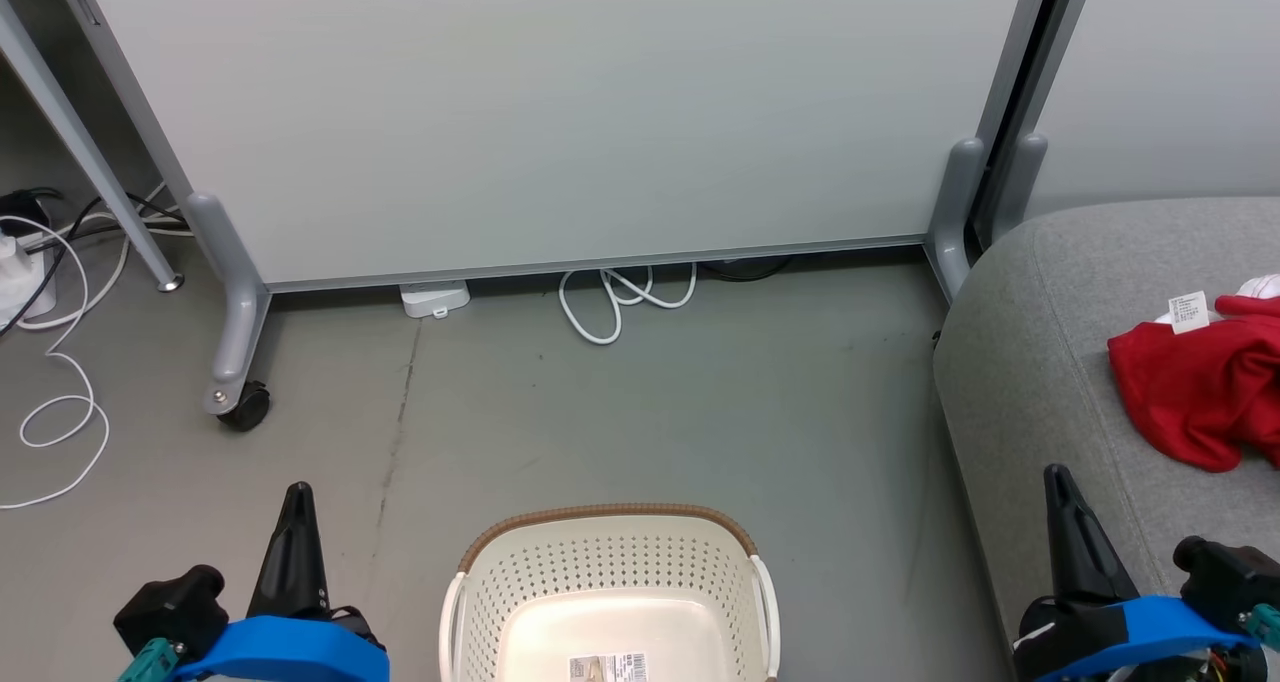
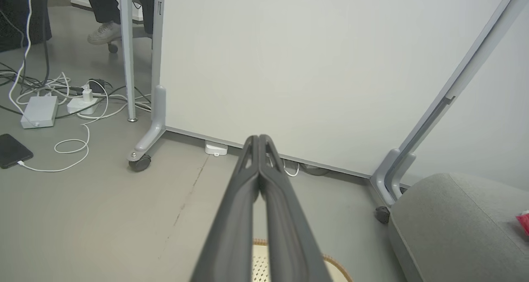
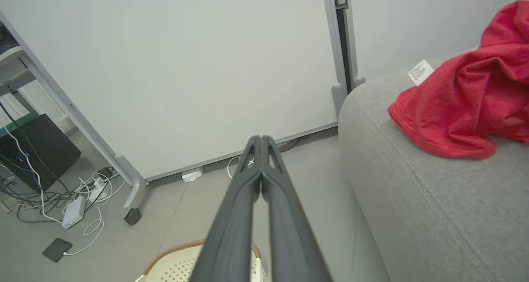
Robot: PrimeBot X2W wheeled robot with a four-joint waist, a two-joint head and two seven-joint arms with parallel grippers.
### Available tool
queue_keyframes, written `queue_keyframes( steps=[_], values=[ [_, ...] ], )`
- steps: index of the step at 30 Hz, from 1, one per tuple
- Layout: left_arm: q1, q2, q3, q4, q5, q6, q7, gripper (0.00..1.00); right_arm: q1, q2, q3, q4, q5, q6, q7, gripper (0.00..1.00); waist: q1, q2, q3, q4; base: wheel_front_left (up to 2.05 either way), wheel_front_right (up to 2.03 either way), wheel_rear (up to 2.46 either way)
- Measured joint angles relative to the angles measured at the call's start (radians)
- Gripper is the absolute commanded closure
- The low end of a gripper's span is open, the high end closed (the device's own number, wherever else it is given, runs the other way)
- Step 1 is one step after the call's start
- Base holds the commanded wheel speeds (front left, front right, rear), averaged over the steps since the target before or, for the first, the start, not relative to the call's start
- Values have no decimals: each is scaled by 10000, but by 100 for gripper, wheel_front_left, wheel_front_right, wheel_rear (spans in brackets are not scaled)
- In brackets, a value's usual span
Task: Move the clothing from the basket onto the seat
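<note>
Two pincers, left and right, show you fingers pressed together. Soft red clothing lies crumpled on the grey fabric seat, back from its rounded edge. The perforated cream basket stands apart on open, smooth floor.

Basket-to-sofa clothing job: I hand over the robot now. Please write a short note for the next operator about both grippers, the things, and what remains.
Left gripper: shut, holding nothing, over the floor beside the basket.
Right gripper: shut, holding nothing, near the sofa edge.
Red clothing: lies bunched on the sofa seat, white tag showing.
Basket: the part in view holds no clothing; its near end is out of frame.
Done: the move looks finished.
Left: check the basket's hidden near end.
</note>
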Motion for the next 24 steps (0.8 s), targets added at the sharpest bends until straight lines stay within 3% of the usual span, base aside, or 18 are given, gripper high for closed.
queue_keyframes(
  steps=[24],
  values=[
    [-212,-27,144,-345,-3873,54,892,100,-166,2,-46,-52,3879,-2,890,100,0,0,20,-87,0,0,0]
  ],
)
